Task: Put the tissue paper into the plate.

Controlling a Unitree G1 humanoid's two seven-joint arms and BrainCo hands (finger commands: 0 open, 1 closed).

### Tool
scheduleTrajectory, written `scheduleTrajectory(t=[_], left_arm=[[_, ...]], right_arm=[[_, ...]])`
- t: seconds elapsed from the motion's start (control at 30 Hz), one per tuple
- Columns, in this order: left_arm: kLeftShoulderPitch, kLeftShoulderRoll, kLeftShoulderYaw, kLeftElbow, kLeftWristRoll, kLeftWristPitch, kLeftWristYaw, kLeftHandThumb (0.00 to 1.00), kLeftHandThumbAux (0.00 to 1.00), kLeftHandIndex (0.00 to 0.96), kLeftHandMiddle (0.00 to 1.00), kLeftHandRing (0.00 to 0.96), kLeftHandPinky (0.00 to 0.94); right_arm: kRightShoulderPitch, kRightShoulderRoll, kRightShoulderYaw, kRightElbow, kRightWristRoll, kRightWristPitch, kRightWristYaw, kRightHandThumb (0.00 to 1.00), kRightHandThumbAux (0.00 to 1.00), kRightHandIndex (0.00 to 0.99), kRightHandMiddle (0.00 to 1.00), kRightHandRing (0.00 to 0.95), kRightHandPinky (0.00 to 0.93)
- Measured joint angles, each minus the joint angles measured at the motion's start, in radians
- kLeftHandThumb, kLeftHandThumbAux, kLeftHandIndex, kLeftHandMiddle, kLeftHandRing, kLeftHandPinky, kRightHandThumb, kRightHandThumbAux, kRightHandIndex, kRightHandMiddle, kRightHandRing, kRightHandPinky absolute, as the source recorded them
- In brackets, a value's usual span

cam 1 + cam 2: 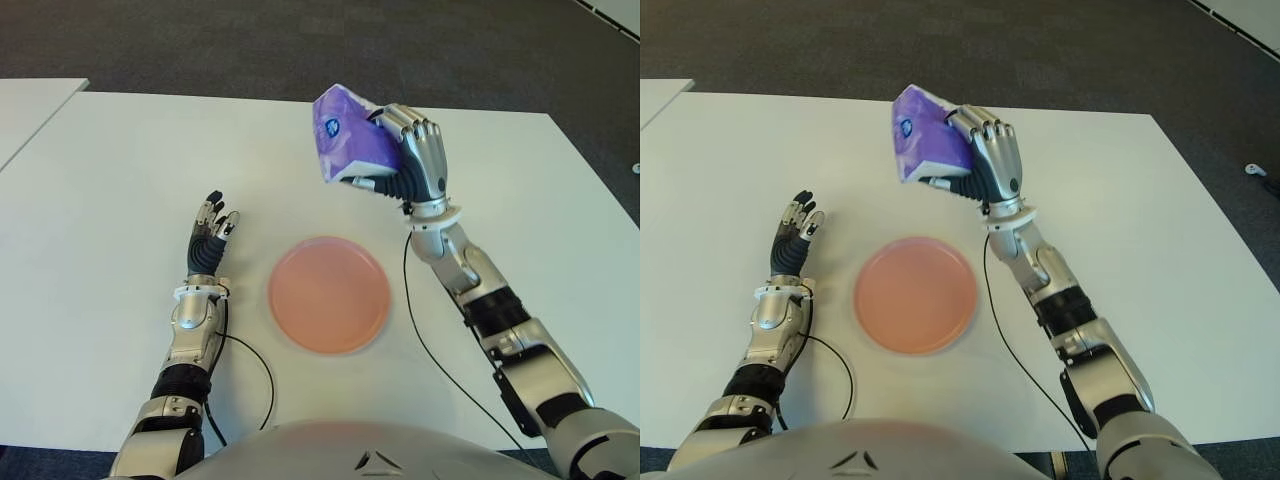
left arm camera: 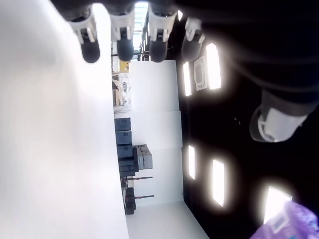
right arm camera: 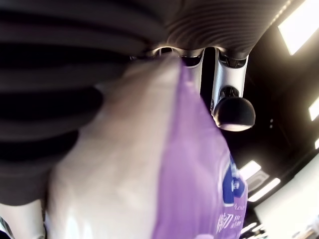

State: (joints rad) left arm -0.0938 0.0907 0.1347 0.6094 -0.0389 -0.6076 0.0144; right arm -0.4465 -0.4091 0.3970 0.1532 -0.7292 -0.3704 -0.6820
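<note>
A purple pack of tissue paper (image 1: 347,132) is held in the air by my right hand (image 1: 405,152), whose fingers are curled around it. The pack hangs above the white table (image 1: 120,160), beyond the far edge of the plate. In the right wrist view the pack (image 3: 194,164) fills the palm. The pink round plate (image 1: 329,294) lies on the table near the front, with nothing in it. My left hand (image 1: 211,232) shows to the left of the plate, fingers stretched out and holding nothing.
A second white table's corner (image 1: 30,105) sits at the far left. Dark carpet (image 1: 300,45) runs beyond the table's far edge. Thin black cables (image 1: 425,350) trail from both wrists over the tabletop.
</note>
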Motion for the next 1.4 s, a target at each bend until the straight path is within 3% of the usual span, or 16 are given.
scheduleTrajectory(t=[0.1,0.27,0.53,1.1,1.4], left_arm=[[0.005,-0.001,-0.002,0.001,0.001,0.003,0.000,0.000,0.437,0.000,0.000,0.000,0.000],[0.011,-0.005,-0.004,-0.005,0.002,0.010,0.000,0.000,0.443,0.000,0.000,0.000,0.000],[0.027,-0.006,-0.012,-0.023,0.001,0.028,-0.013,0.000,0.450,0.000,0.000,0.000,0.000],[0.036,-0.008,-0.016,-0.050,-0.008,0.045,-0.030,0.000,0.451,0.000,0.000,0.000,0.000],[0.036,-0.007,-0.017,-0.048,-0.010,0.047,-0.033,0.000,0.458,0.000,0.000,0.000,0.000]], right_arm=[[0.090,0.011,0.023,-0.079,0.003,-0.062,0.043,0.740,0.713,0.440,0.875,0.868,0.865],[0.209,-0.027,0.029,-0.197,0.001,-0.150,0.151,0.737,0.713,0.440,0.873,0.868,0.860],[0.219,-0.099,0.001,-0.219,0.004,-0.230,0.309,0.726,0.714,0.440,0.853,0.850,0.847],[0.291,-0.106,-0.012,-0.213,-0.095,-0.311,0.365,0.725,0.712,0.440,0.835,0.838,0.844],[0.290,-0.118,-0.012,-0.167,-0.117,-0.325,0.411,0.723,0.712,0.441,0.822,0.823,0.825]])
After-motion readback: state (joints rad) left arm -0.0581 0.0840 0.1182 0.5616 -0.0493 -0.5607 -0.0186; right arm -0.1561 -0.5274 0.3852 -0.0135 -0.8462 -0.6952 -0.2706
